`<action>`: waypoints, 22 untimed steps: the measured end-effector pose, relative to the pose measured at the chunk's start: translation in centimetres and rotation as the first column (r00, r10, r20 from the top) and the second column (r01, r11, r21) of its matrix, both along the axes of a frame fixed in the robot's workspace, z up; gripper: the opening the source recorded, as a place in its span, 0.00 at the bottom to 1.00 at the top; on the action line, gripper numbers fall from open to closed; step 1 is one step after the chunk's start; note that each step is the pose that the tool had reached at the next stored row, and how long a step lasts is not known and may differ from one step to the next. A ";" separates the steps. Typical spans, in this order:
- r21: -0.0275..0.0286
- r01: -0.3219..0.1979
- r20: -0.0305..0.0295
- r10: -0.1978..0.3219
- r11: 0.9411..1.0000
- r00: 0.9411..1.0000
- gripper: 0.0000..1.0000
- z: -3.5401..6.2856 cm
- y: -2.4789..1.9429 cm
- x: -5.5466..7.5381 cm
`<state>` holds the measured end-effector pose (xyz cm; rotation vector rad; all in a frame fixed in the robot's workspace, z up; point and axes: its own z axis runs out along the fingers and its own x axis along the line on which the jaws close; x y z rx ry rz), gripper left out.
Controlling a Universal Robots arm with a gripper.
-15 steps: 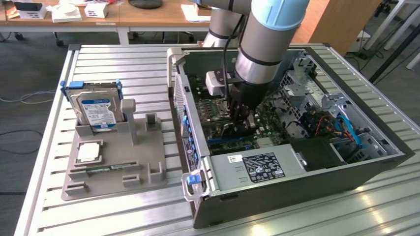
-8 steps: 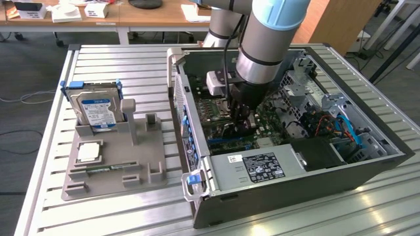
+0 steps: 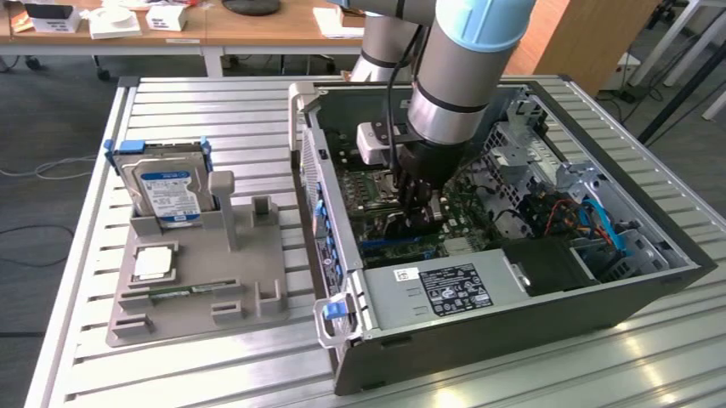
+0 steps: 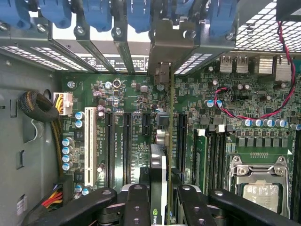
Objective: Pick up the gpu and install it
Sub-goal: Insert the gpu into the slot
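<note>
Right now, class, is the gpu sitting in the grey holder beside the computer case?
No: the gripper holds the gpu edge-on inside the open case, over the motherboard.

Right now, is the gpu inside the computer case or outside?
Inside: the gpu stands edge-on over the motherboard, held between the jaws.
</note>
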<state>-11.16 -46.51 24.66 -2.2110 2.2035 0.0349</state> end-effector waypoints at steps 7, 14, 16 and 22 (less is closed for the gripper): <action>0.000 0.000 0.000 0.000 1.000 1.000 0.27 -0.02 0.01 0.0; 0.000 0.000 0.000 0.000 1.000 1.000 0.27 -0.03 0.01 0.0; 0.000 0.000 0.000 0.000 1.000 1.000 0.27 -0.03 0.01 0.0; 0.000 0.000 0.000 0.000 1.000 1.000 0.27 -0.04 0.00 0.0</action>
